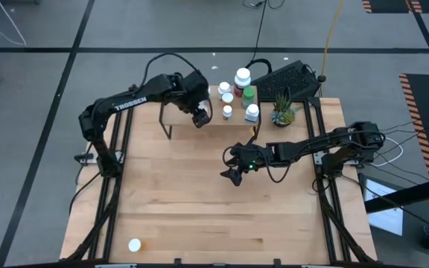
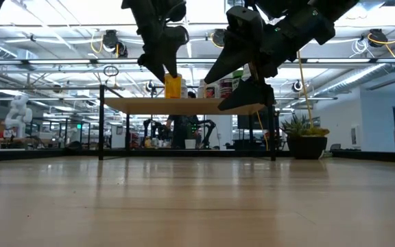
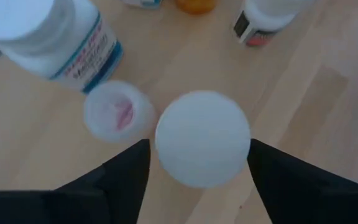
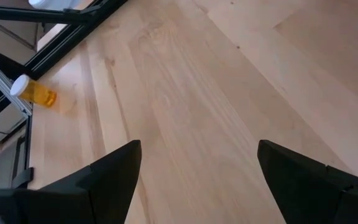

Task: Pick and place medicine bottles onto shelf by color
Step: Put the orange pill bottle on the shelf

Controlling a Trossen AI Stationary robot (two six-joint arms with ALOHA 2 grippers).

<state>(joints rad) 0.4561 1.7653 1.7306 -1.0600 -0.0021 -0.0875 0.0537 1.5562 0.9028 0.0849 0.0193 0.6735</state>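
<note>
The shelf (image 1: 179, 112) stands at the table's far edge, with several white-capped medicine bottles (image 1: 243, 77) upright on its right half, one of them green (image 1: 249, 94). My left gripper (image 1: 202, 115) hangs over the shelf's middle, opening around an orange bottle (image 2: 173, 87) with a white cap (image 3: 202, 138). My right gripper (image 1: 233, 176) hovers open above the bare table centre (image 4: 197, 155). One more orange, white-capped bottle (image 1: 134, 244) sits near the table's near-left corner (image 4: 33, 92). My left gripper is letting go of the orange bottle's white cap (image 3: 244, 134), still between the two fingers (image 3: 272, 171), which come from above and point down. The bottle stands upright with its bottom on the shelf board (image 2: 173, 97).
A small potted plant (image 1: 281, 112) stands to the right of the shelf, and a black keyboard (image 1: 285, 77) lies behind it. Next to the released cap stand a small pink-tinted capped bottle (image 3: 117, 113) and a larger white labelled one (image 3: 55, 37). Bare wood fills the table's near half.
</note>
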